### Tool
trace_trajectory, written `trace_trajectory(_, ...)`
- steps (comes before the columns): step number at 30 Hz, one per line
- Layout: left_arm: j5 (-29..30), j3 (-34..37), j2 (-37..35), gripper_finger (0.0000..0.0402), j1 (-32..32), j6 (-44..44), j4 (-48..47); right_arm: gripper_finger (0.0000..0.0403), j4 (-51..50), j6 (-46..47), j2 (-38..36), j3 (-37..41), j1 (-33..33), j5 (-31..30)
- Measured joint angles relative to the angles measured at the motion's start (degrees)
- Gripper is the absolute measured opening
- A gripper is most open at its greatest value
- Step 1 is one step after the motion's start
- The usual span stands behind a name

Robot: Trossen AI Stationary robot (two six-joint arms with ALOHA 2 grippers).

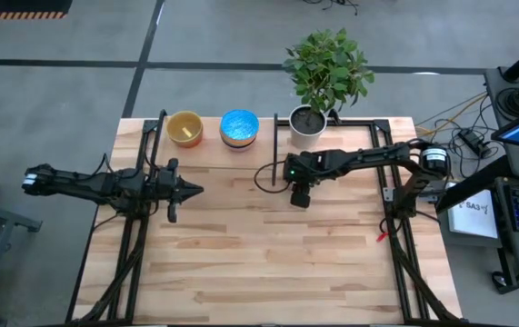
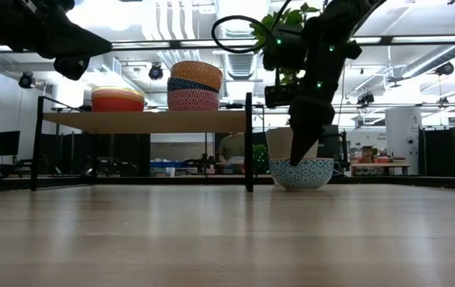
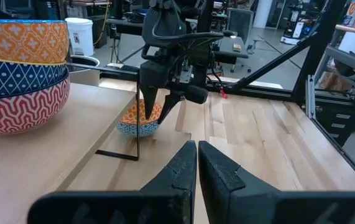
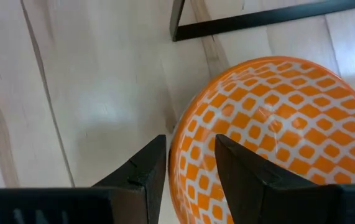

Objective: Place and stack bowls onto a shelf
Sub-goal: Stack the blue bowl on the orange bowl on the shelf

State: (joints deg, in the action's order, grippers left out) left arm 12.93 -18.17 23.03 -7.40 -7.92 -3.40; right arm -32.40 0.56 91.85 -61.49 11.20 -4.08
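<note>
A small bowl [image 2: 301,173], blue-patterned outside and orange-patterned inside [image 4: 270,118], sits by its base on the table, just right of the shelf's [image 2: 147,121] right post. My right gripper [image 2: 295,155] points down at the bowl's rim. It is open, with one finger inside the bowl and one outside [image 4: 189,146]. In the high view the gripper [image 1: 300,196] hides the bowl. The shelf carries two bowl stacks: a yellow-topped one [image 1: 184,127] and a patterned one [image 2: 195,86]. My left gripper [image 1: 195,190] is shut and empty, in the air in front of the shelf.
A white plant pot [image 1: 307,120] with a leafy plant stands just behind the bowl, at the table's far edge. The shelf's black post [image 2: 249,143] stands close to the bowl's left. The patterned stack also shows in the left wrist view [image 3: 22,68]. Bare tabletop [image 1: 268,263] lies toward the near edge.
</note>
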Motion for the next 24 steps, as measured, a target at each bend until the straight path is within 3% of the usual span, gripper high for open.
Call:
trace_trajectory(14,0.0,0.0,0.0,0.0,0.0,0.0,0.4,0.0123,1.9,1.7,4.3,0.2,0.0,-1.0)
trace_trajectory(18,0.0,0.0,0.0,0.0,0.0,0.0,0.4,0.0096,1.9,1.9,4.3,0.2,0.0,-1.8)
trace_trajectory(24,0.0,0.0,0.0,0.0,0.0,0.0,0.4,0.0025,1.1,0.9,3.9,0.2,-0.1,-2.0)
